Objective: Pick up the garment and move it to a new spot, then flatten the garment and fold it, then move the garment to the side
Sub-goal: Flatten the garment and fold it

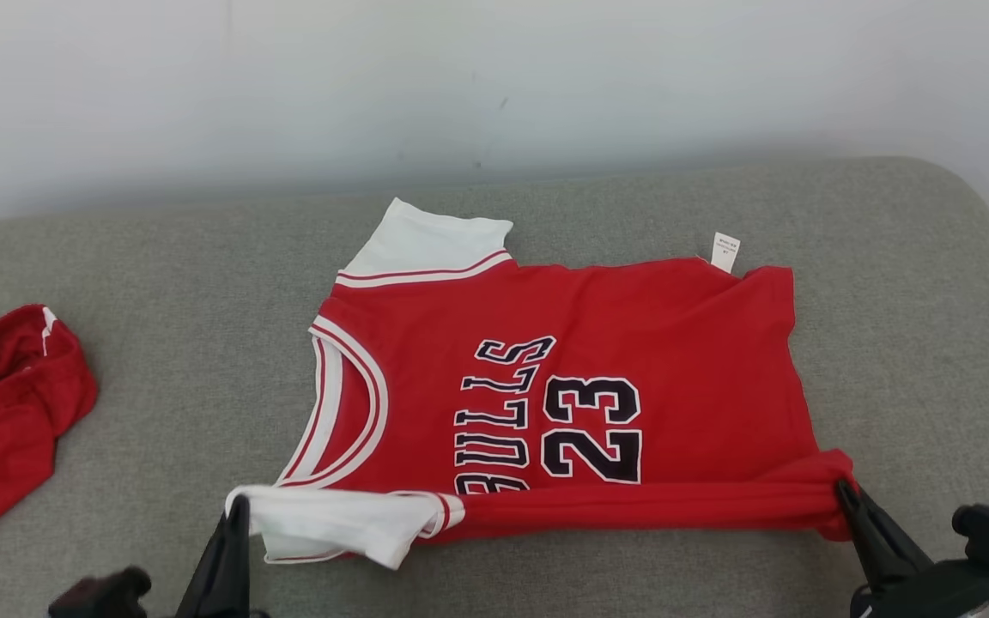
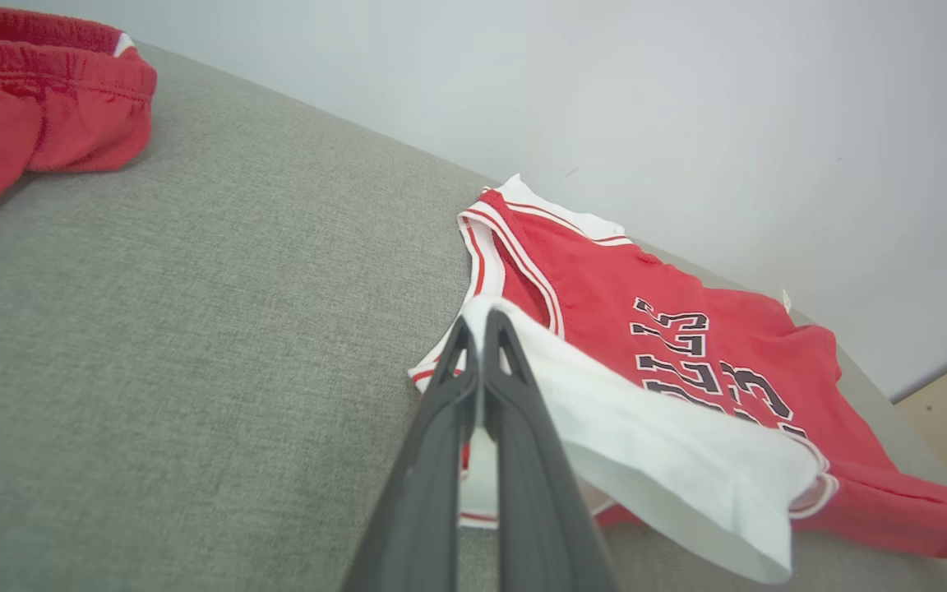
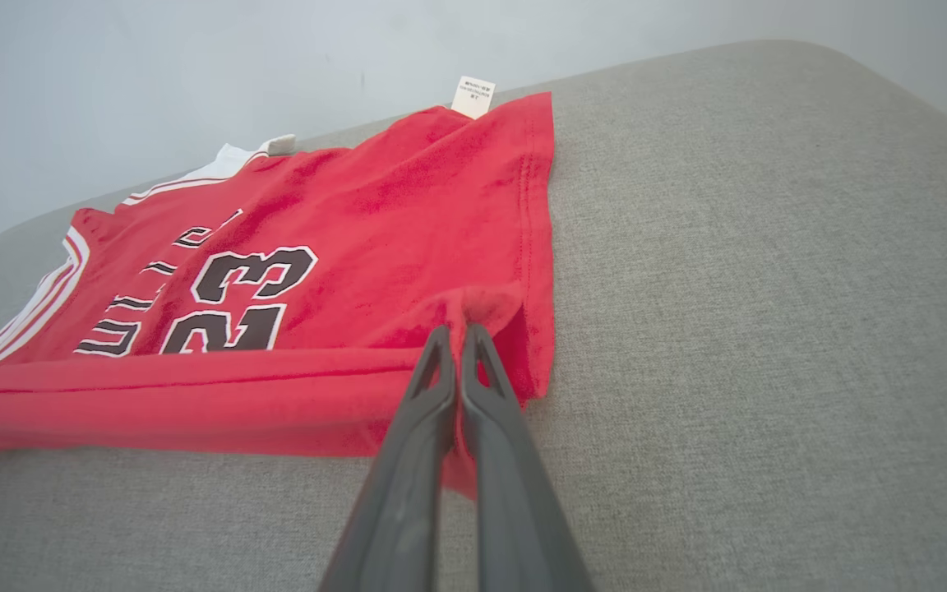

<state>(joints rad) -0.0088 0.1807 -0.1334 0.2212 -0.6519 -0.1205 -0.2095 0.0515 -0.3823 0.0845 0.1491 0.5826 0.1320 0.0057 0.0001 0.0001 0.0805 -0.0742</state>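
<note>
Looked like the fold: the Bulls jersey (image 1: 580,386) lay spread on the grey cushion (image 1: 160,412), left gripper (image 1: 239,505) pinched tight on its white sleeve (image 1: 331,519), right gripper (image 1: 843,489) likewise on the hem corner (image 1: 829,508). Next: carry that edge over, evenly.

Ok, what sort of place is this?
Likely an indoor room, perhaps domestic: a grey upholstered surface against a plain white wall, with a red Bulls jersey and red shorts on it.
</note>
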